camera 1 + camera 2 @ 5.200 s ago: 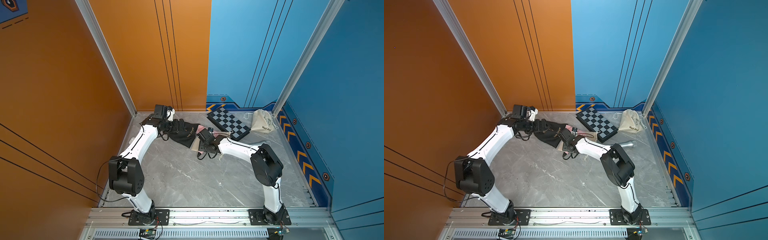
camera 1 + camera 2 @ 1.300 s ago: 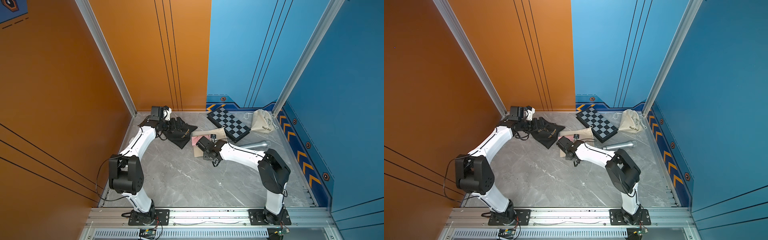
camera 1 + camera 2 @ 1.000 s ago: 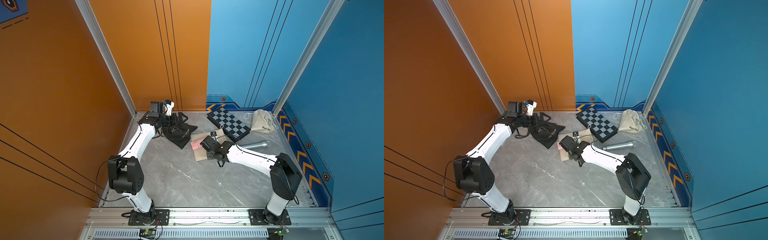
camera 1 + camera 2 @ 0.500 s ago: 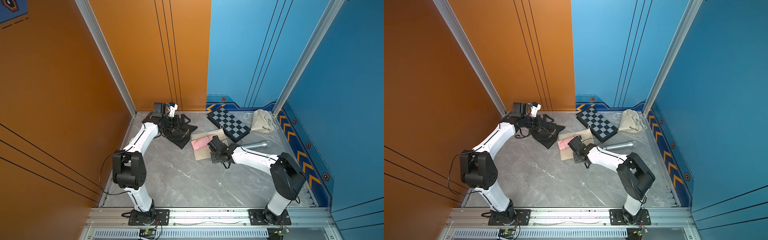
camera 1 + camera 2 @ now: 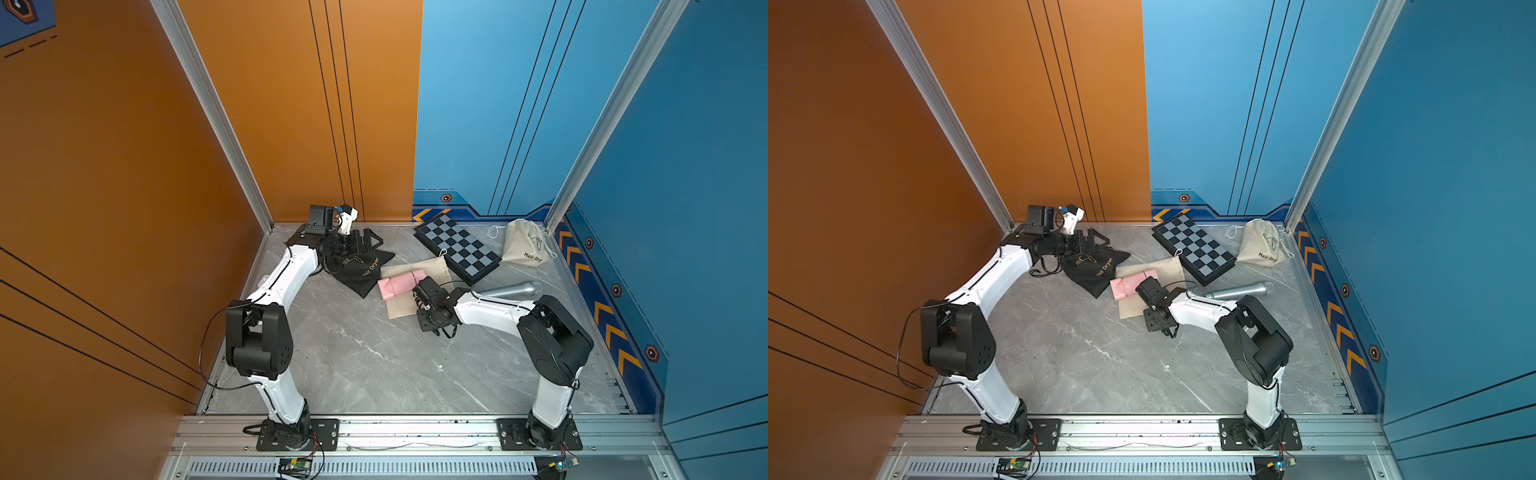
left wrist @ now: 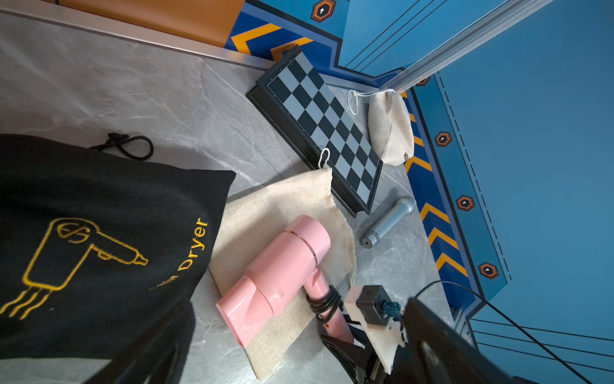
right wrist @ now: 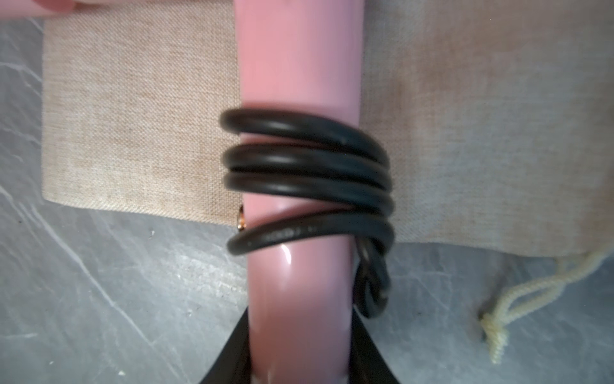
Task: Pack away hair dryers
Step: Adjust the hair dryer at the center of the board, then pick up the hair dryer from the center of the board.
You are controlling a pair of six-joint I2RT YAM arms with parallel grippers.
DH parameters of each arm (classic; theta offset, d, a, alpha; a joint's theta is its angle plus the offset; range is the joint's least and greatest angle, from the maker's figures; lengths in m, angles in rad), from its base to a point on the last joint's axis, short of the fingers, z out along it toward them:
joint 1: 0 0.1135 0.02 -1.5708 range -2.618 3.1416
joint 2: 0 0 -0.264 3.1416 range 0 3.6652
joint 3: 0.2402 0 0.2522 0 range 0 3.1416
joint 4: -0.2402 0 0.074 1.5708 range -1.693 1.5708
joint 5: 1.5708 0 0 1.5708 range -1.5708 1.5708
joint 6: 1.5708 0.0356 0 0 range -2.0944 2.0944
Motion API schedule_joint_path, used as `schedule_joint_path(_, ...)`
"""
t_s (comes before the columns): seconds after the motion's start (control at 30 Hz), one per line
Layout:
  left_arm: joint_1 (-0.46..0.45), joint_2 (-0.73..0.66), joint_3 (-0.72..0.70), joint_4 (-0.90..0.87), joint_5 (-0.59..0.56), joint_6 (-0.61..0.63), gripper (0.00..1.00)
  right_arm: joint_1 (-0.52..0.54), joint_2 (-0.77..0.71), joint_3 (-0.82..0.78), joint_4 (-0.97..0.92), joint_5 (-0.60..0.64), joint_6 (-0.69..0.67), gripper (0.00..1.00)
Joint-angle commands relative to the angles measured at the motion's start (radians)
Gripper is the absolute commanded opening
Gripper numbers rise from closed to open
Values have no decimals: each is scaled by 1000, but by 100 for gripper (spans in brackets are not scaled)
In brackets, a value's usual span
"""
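Top views: right gripper (image 5: 417, 296) pinches the pink dryer (image 5: 397, 284) by its handle, body just ahead of the jaws, over a flat beige bag (image 5: 432, 268). The left gripper (image 5: 1090, 245) has its jaws spread wide and empty, black bag (image 5: 1096, 270) just beside them.
Left wrist: pink dryer (image 6: 279, 276) ahead of the spread jaws, black bag nearer.
Right wrist: handle wrapped in black cord (image 7: 309, 173) sticks straight out from between the jaws.
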Motion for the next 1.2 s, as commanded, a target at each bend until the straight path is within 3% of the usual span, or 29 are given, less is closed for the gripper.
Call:
schedule_joint_path(0.0,-10,4,8,2,11,9,99,-11,15,34,-27,-27,-23,45)
schedule_joint_path(0.07,-10,2,10,2,9,9,99,-16,13,52,-44,-19,-27,55)
schedule_joint_path(0.27,-10,3,24,2,11,4,99,-27,31,117,-94,11,-52,72)
schedule_joint_path(0.8,-26,20,49,2,15,-8,99,-67,196,289,-171,-12,-88,71)
schedule_joint_path(0.93,-30,19,49,2,14,-8,99,-57,210,303,-170,-16,-90,61)
schedule_joint_path(1.17,-24,7,50,2,9,-8,99,-46,139,276,-171,24,-115,12)
